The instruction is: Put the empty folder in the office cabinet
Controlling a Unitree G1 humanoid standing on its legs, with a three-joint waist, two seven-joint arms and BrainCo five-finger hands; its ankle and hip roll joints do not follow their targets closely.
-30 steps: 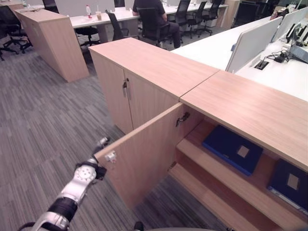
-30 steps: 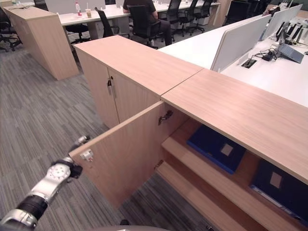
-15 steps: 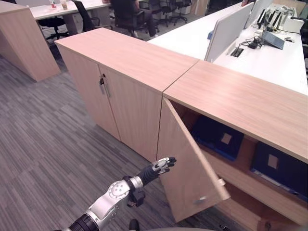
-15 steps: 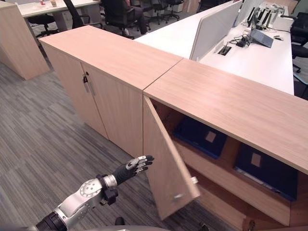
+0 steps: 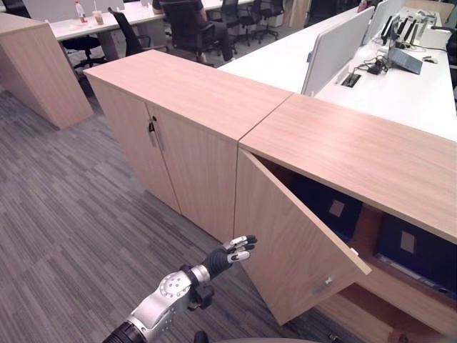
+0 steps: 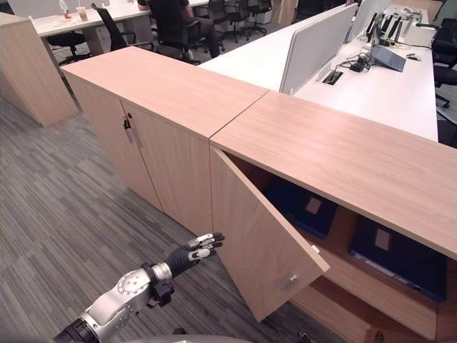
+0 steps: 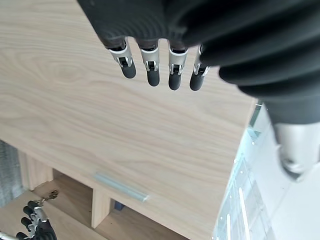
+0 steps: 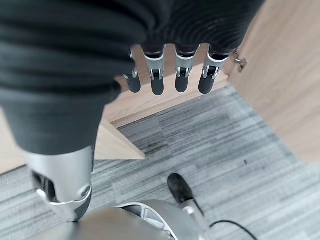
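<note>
Each dark blue folder (image 5: 335,209) on the office cabinet (image 5: 357,153) shelf, at about four o'clock, carries a pale square label whose writing, if any, cannot be read. The door (image 5: 289,246) stands ajar. The left hand (image 5: 227,255), fingers straight and holding nothing, hovers near the door at seven o'clock; the right hand (image 8: 170,70) hangs with fingers relaxed.

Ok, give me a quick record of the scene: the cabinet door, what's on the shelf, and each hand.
cabinet door: partly open, swung out from the right-hand office cabinet
shelf contents: two dark blue folders lying flat, labels up
left hand: fingers straight, in the air beside the door's outer face, holding nothing
right hand: fingers relaxed, empty, above the carpet
neighbouring cabinet: doors closed
</note>
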